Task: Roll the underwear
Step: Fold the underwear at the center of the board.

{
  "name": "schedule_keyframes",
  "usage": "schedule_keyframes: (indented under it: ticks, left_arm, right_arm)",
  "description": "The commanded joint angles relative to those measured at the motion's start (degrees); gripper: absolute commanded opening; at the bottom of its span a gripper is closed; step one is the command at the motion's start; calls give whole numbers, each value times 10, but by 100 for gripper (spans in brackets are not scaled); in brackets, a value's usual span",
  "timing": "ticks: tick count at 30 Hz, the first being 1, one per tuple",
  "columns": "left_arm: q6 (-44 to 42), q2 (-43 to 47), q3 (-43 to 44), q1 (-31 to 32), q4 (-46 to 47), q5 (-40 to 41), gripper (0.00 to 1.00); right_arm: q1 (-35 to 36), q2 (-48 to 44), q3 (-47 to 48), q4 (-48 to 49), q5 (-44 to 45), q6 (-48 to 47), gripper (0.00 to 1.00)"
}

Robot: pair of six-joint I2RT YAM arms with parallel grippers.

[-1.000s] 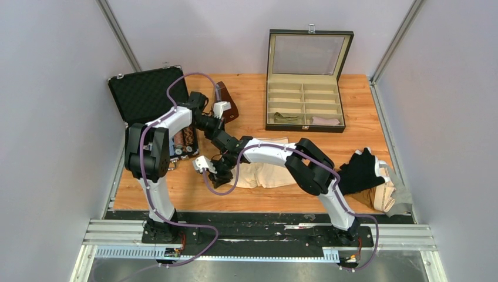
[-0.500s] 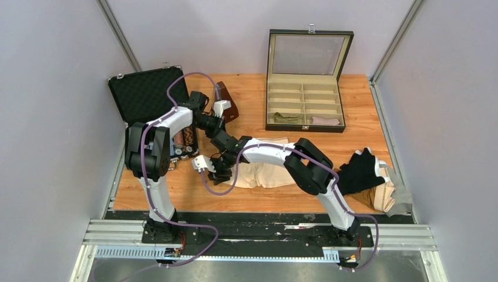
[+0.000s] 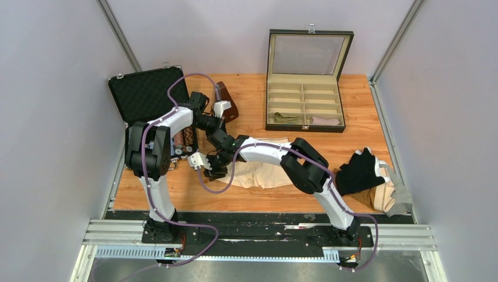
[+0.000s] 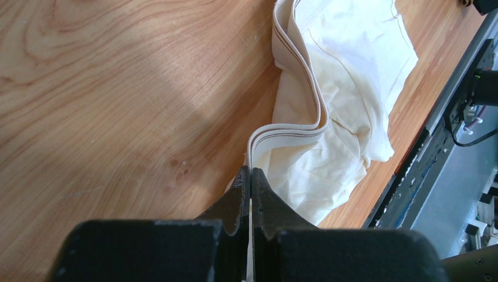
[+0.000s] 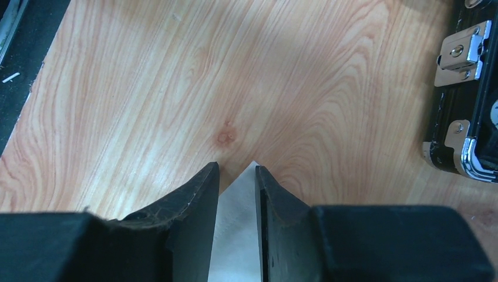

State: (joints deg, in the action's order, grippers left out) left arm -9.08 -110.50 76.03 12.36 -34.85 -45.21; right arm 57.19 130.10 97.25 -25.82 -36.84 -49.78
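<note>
The cream-beige underwear (image 3: pixel 264 174) lies crumpled on the wooden table in front of the arms. My left gripper (image 3: pixel 228 147) is shut on its striped waistband, which shows in the left wrist view (image 4: pixel 293 126) running away from the closed jaws (image 4: pixel 251 171). My right gripper (image 3: pixel 211 171) reaches left across the cloth and is part open around a pale corner of it (image 5: pixel 238 235), which fills the narrow gap between the fingers (image 5: pixel 236 167). Black underwear (image 3: pixel 357 170) lies in a heap at the right with a khaki piece (image 3: pixel 365 195) beneath it.
A partitioned box (image 3: pixel 337 111) with its lid up stands at the back, with an olive roll (image 3: pixel 286 117) and a beige roll (image 3: pixel 325 120) inside. An open black case (image 3: pixel 147 94) stands at the left, its latches (image 5: pixel 464 53) near the right gripper. A grey cloth (image 3: pixel 404 202) lies far right.
My right gripper has moved a little to the left and away from the front edge, and the cream underwear lies about where it was. The left arm has barely moved.
</note>
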Motion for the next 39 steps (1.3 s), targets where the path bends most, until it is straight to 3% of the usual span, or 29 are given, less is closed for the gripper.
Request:
schedule_keyframes:
  ticks: [1, 6, 20, 30, 35, 39]
  left_arm:
    - [12, -4, 13, 1, 12, -22, 0]
    - [17, -7, 16, 1, 13, -25, 0]
    - [24, -11, 15, 1, 18, -30, 0]
    - [24, -10, 12, 1, 20, -30, 0]
    - [27, -14, 15, 1, 22, -32, 0]
    - [26, -14, 17, 1, 21, -31, 0]
  right_arm:
    - [-2, 9, 7, 15, 11, 7, 29]
    - [-3, -34, -35, 54, -29, 0, 31]
    - [-12, -46, -34, 88, -32, 22, 33]
    - [-12, -23, -49, 82, -3, -12, 34]
    - [-11, -4, -44, 50, -10, -30, 28]
    - [-8, 22, -25, 15, 7, -48, 13]
